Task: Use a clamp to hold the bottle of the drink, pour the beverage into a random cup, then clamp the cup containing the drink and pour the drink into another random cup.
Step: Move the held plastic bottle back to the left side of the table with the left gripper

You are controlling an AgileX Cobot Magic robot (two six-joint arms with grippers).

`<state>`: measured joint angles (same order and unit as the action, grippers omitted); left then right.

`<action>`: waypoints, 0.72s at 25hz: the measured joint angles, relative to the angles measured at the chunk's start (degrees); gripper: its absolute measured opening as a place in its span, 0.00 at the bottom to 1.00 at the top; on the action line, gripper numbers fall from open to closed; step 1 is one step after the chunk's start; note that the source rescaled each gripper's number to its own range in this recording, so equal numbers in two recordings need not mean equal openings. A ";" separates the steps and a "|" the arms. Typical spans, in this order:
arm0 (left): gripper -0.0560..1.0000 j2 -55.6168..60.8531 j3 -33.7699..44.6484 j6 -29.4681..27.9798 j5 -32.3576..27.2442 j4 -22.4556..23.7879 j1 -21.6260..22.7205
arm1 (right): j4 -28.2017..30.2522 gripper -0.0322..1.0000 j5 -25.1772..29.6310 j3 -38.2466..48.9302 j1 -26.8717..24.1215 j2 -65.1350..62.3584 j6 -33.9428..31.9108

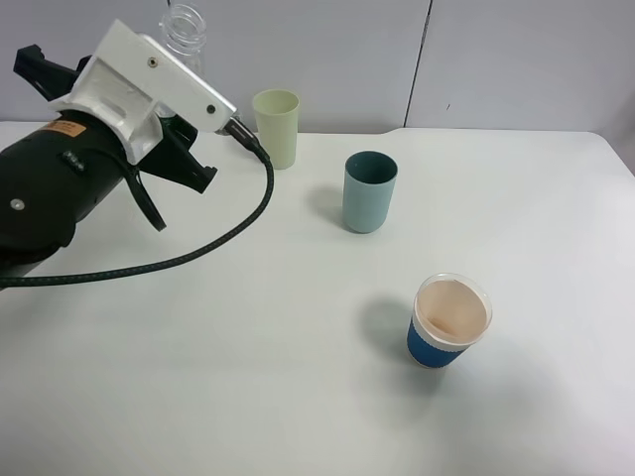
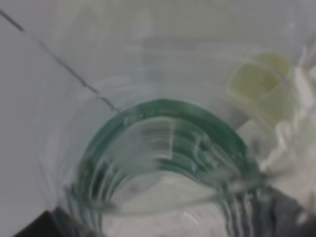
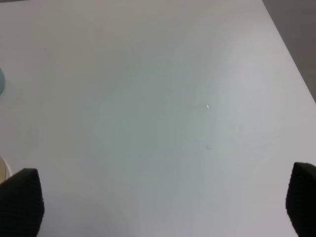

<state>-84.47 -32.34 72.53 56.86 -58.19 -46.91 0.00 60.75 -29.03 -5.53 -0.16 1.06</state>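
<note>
Clamping bottle (image 1: 186, 30) in left gripper (image 1: 185, 151), well left of teal cup (image 1: 369, 191); right gripper (image 3: 160, 202) jaws wide apart over table (image 3: 148, 74)

A white table (image 1: 298, 397) fills most of the high view, its top matte and plain. Its back edge meets a pale grey wall (image 1: 516, 59), and that edge has a small step near the middle. A thin dark seam (image 1: 421, 64) runs down the wall, slightly slanted, between two of its panels. The table's far right corner is rounded. In the right wrist view two tiny specks (image 3: 208, 106) sit on the tabletop, one near the other (drops or marks, too small to tell). Beyond the table's edge in that view lies a darker grey strip (image 3: 296, 29).
</note>
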 joint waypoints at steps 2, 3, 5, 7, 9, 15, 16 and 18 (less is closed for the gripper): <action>0.12 1.08 2.27 -6.59 -0.24 2.78 0.75 | 0.00 1.00 0.00 0.00 0.00 0.00 0.00; 0.12 1.55 3.14 -10.53 -0.49 4.54 1.26 | 0.00 1.00 0.00 0.00 0.00 0.00 0.00; 0.12 2.19 5.15 -19.24 -1.23 8.38 3.01 | 0.00 1.00 0.00 0.00 0.00 0.00 0.00; 0.12 2.52 6.90 -27.87 -1.74 12.47 5.17 | 0.00 1.00 0.00 0.00 0.00 0.00 0.00; 0.12 2.60 8.70 -36.72 -2.67 17.35 7.85 | 0.00 1.00 0.00 0.00 0.00 0.00 0.00; 0.12 2.66 12.89 -63.04 -3.33 34.57 18.12 | 0.00 1.00 0.00 0.00 0.00 0.00 0.00; 0.12 2.71 13.38 -65.98 -3.46 37.13 20.42 | 0.00 1.00 0.00 0.00 0.00 0.00 0.00; 0.12 2.71 14.08 -71.78 -4.69 43.88 24.89 | 0.00 1.00 0.00 0.00 0.00 0.00 0.00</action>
<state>-81.76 -18.26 0.75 52.17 -14.31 -22.02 0.00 60.75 -29.03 -5.53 -0.16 1.06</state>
